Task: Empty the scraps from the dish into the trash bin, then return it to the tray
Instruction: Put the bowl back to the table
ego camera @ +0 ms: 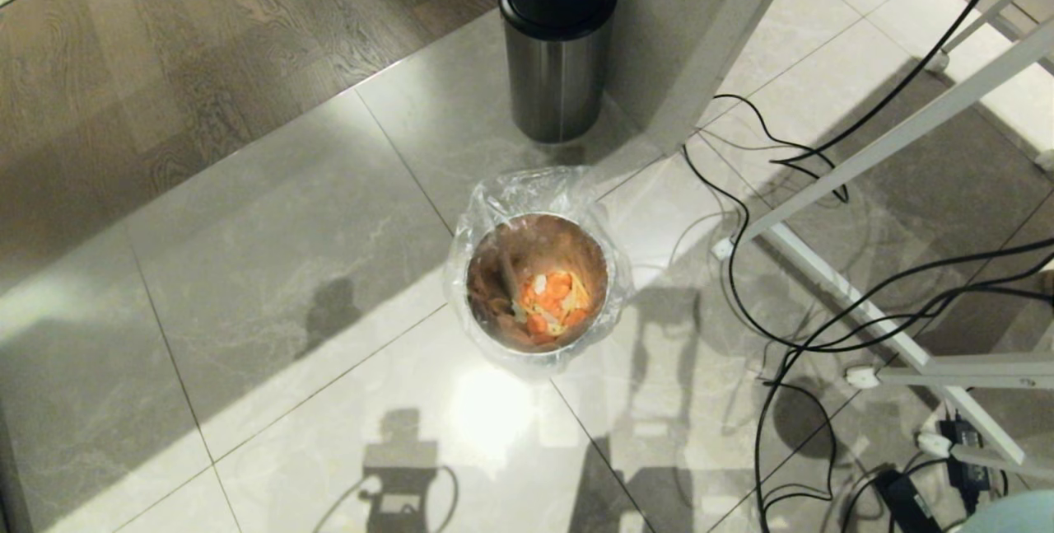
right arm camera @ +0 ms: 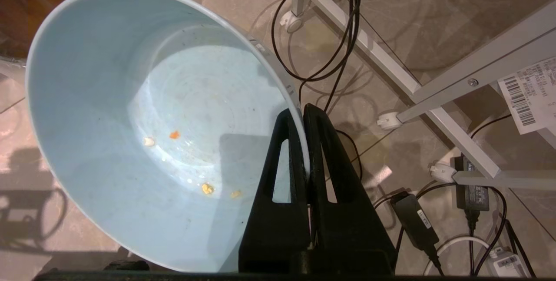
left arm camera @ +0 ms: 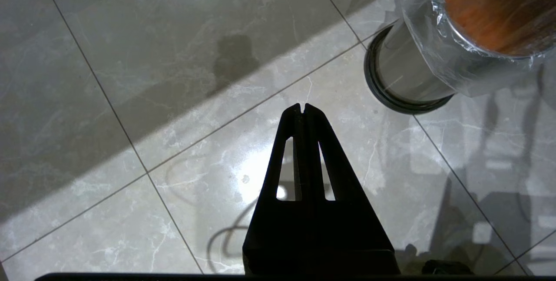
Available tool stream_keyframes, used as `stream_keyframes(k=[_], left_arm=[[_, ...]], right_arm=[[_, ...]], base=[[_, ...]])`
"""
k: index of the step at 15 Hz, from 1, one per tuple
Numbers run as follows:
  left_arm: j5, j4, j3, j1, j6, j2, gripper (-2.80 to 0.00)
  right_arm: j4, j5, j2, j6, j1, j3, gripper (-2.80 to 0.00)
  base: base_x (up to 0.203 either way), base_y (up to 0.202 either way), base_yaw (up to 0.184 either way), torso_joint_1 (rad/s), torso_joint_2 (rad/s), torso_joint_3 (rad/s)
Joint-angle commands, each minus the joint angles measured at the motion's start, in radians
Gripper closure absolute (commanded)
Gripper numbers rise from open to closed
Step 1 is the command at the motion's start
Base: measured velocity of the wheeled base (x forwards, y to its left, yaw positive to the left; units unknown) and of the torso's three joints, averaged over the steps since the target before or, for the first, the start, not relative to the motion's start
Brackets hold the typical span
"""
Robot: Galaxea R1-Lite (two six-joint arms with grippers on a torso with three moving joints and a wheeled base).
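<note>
Head view: trash bin [ego camera: 539, 282], bag over rim, stands on the tiled floor [ego camera: 272, 269]; orange scraps [ego camera: 552, 302] lie inside. Steel bin with black lid [ego camera: 557, 47] stands beyond.

Left wrist view: left gripper [left arm camera: 302, 108] closed, empty, above tile beside the trash bin.

Right wrist view: right gripper [right arm camera: 302, 111] clamped on the dish [right arm camera: 143, 124] rim; few crumbs remain. Barcode label [right arm camera: 523, 96], print unreadable.

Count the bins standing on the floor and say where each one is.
2. The trash bin, lined with a clear bag and holding orange scraps, stands mid-floor. The steel bin with a black lid stands just beyond it, against the wall corner.
</note>
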Motion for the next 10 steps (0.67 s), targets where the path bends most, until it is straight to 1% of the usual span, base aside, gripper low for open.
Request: stream_keyframes(k=[1, 8, 10], left_arm=[[0.0, -0.001, 0.0, -0.001, -0.001, 0.0, 0.0], [0.0, -0.001, 0.0, -0.001, -0.001, 0.001, 0.0], [0.0, -0.001, 0.0, -0.001, -0.001, 0.001, 0.0]], right_arm=[[-0.001, 0.0, 0.001, 0.001, 0.0, 0.0, 0.0], [-0.001, 0.0, 0.001, 0.0, 0.0, 0.0, 0.0], [-0.001, 0.0, 0.001, 0.001, 0.0, 0.0, 0.0]], base=[[0.0, 0.0, 0.0, 0.0, 0.0, 0.0], [0.0, 0.0, 0.0, 0.0, 0.0, 0.0], [0.0, 0.0, 0.0, 0.002, 0.0, 0.12]])
